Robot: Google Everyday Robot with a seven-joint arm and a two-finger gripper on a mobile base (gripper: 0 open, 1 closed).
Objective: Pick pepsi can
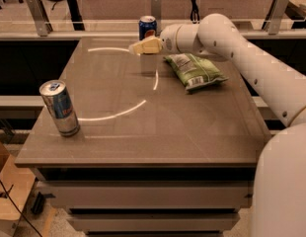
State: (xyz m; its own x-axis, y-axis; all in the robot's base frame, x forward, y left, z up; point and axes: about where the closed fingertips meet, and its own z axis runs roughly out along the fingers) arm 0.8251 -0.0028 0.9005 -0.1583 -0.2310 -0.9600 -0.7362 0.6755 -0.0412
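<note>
The pepsi can point(147, 26), short and dark blue with a silver top, stands upright at the far edge of the table, near its middle. My gripper point(138, 47) reaches in from the right on a white arm and hovers above the table, just in front of the can and slightly left of it. Its cream fingers point(145, 46) point left. The gripper holds nothing that I can see.
A taller silver-blue can point(59, 107) stands near the table's front left corner. A green chip bag point(194, 70) lies at the back right, under the arm. The grey table point(143, 132) has railing posts and dark benches behind it.
</note>
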